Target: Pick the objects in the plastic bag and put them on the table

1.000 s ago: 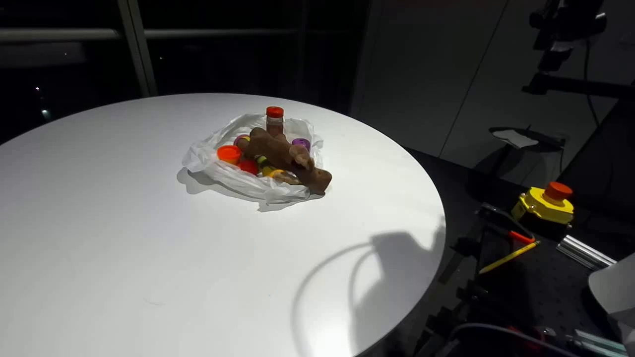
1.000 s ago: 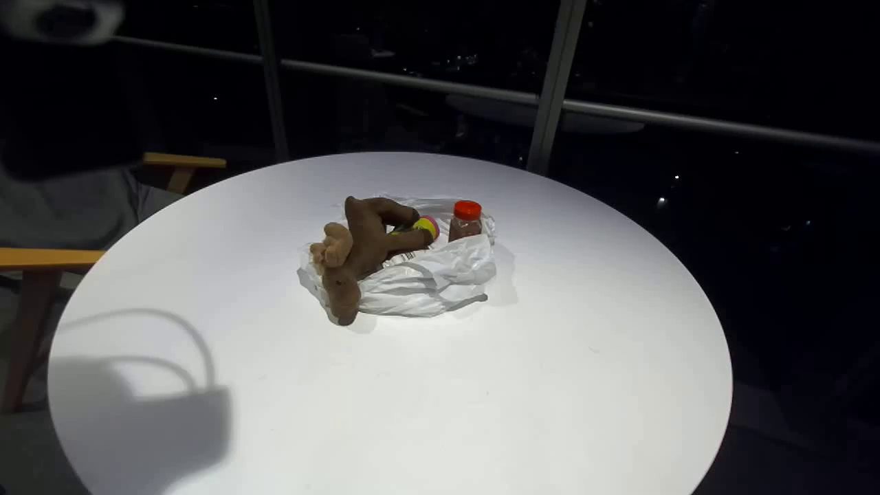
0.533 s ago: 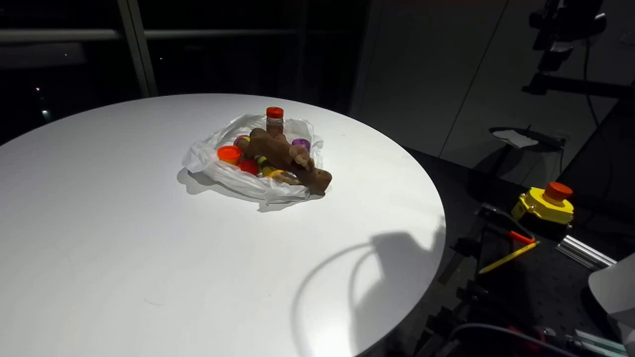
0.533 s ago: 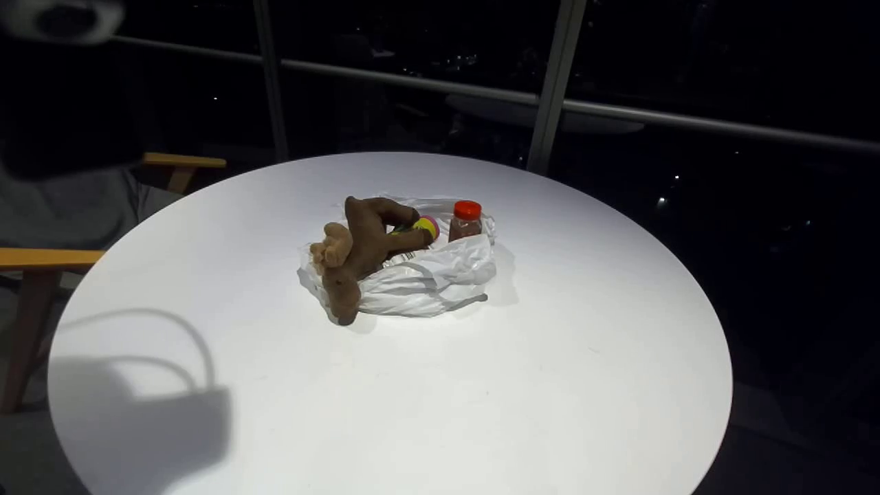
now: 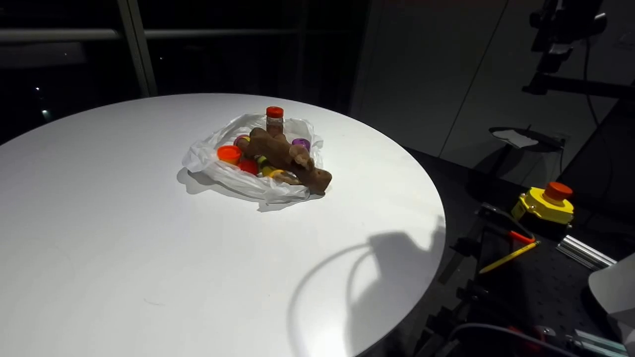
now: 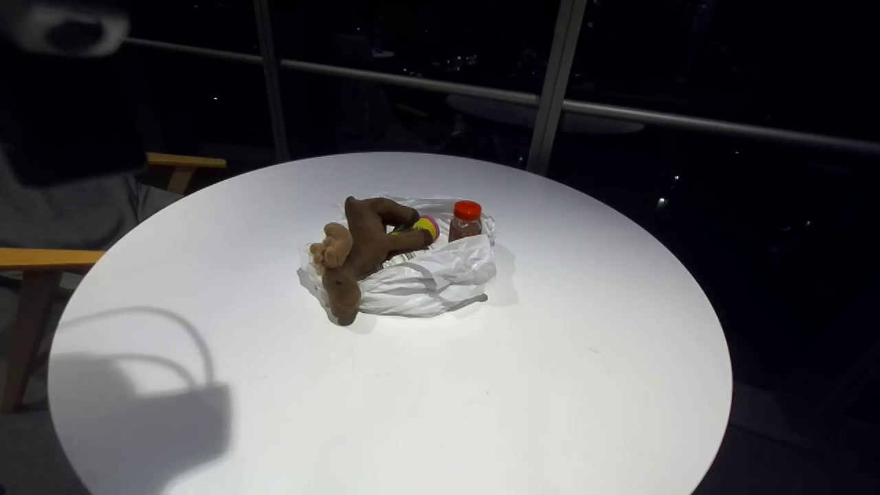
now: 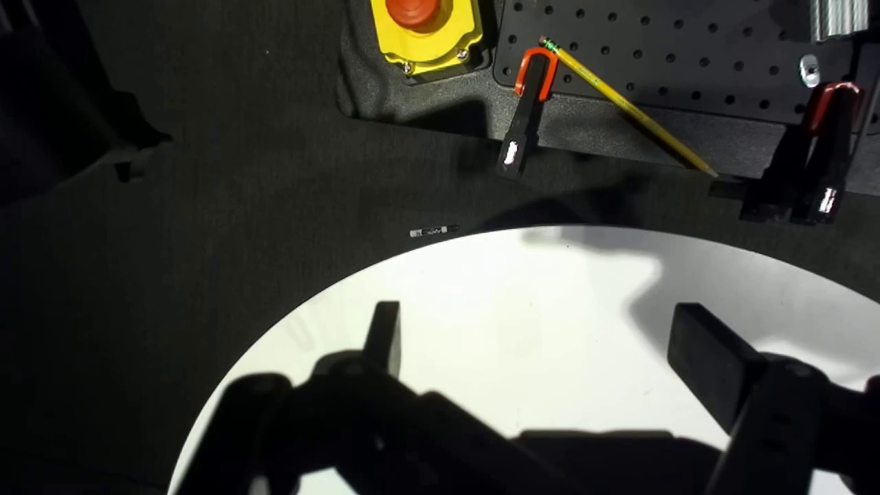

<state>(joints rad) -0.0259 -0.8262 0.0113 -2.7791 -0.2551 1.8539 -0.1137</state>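
An open white plastic bag (image 5: 206, 153) lies crumpled on the round white table (image 5: 149, 248); it also shows in an exterior view (image 6: 440, 282). A brown plush moose (image 5: 273, 148) lies across the top of the bag, its head over the rim; it also shows in an exterior view (image 6: 371, 240). A jar with a red lid (image 5: 275, 119) stands upright in the bag. An orange tub (image 5: 229, 154), a red item (image 5: 249, 166), a purple lid (image 5: 301, 144) and a yellow-and-pink tub (image 6: 427, 227) lie around the moose. My gripper (image 7: 540, 337) is open and empty above the table, away from the bag.
A black bench beside the table holds a yellow box with a red button (image 5: 545, 203), a pencil (image 5: 509, 257) and clamps (image 7: 526, 110). A marker (image 7: 433, 231) lies beyond the table's edge. A blurred arm part (image 6: 69, 110) fills an upper corner. A wooden chair (image 6: 48, 260) stands beside the table.
The blurred arm part in an exterior view has shifted slightly right and down, and the arm's shadow on the table has moved slightly. The bag and its objects have not moved.
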